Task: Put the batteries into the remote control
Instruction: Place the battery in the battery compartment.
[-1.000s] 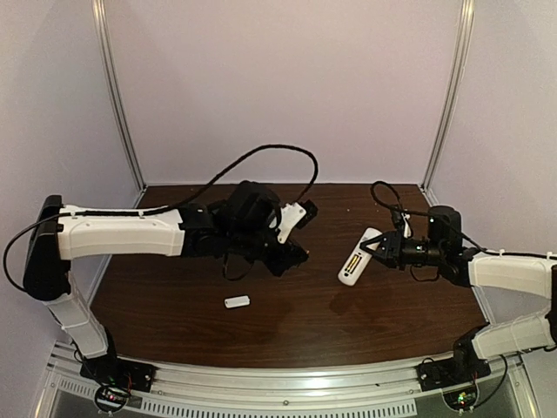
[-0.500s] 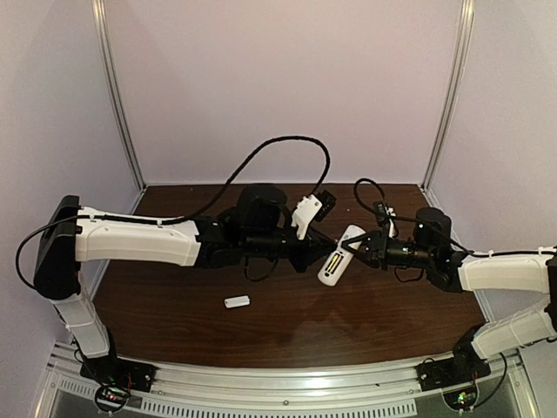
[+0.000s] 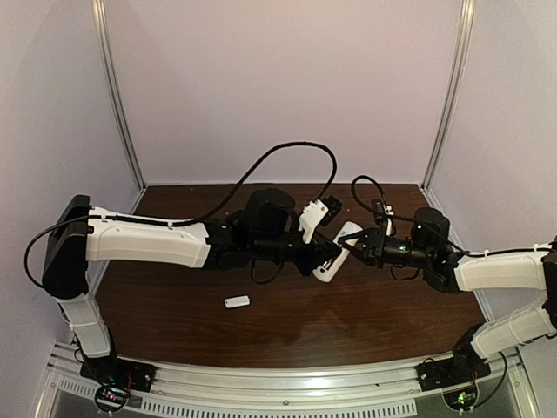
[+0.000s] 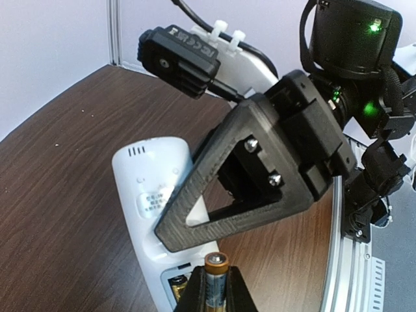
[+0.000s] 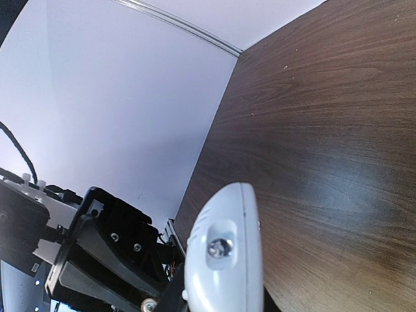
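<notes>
Left pincer (image 4: pixel 216 290) clamping battery (image 4: pixel 216 262), right pincer (image 3: pixel 359 246) holding remote control (image 4: pixel 146 188) aloft

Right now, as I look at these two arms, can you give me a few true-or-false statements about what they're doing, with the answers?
1. The right gripper holds the remote control up off the table. True.
2. The left gripper is empty. False: it pinches a battery.
3. A small white cover lies on the table, apart from both arms. True.
4. The remote's battery recess is covered. False: it lies open, right by the left gripper's tip.
</notes>
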Available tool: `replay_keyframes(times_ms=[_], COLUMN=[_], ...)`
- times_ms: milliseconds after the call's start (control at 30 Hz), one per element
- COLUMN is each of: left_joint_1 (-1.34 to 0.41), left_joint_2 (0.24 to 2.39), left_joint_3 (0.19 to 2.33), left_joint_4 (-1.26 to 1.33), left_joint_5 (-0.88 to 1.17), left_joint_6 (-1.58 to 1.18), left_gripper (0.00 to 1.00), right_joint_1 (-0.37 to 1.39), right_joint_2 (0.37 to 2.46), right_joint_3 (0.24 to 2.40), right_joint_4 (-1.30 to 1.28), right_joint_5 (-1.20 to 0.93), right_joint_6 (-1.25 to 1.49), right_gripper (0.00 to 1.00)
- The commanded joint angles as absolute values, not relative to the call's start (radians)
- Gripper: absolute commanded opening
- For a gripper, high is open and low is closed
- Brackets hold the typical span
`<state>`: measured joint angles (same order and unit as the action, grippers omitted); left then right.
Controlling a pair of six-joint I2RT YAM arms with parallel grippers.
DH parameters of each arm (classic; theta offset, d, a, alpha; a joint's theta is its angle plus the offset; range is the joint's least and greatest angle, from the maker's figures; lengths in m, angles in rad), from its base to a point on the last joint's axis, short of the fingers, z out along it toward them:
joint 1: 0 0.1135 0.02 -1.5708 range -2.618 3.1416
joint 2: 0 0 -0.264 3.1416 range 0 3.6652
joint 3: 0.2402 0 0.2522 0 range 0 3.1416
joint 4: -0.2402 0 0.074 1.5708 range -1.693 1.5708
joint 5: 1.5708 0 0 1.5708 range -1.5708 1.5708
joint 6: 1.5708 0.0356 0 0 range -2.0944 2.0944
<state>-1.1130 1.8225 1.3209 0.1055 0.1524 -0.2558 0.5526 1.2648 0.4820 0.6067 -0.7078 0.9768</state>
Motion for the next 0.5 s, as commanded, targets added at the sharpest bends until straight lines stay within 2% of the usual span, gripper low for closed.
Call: replay_keyframes(times_ms=[0, 467], left_joint_1=[-1.117, -1.116], left_joint_2=[1.849, 1.855], left_joint_3=[1.339, 1.325], left_joint_4=[0.138, 0.103], left_joint_5=[0.123, 0.077], left_joint_6=[-0.268, -0.261], left_gripper=[0.00, 0.00], right_joint_1=[0.559, 0.560], right_joint_2=[1.278, 1.276], right_joint_3=[0.491, 0.481], right_joint_4=[0.724, 0.772], right_joint_5=[-0.702, -0.710], right_joint_6=[1.040, 1.075], right_gripper=[0.00, 0.00])
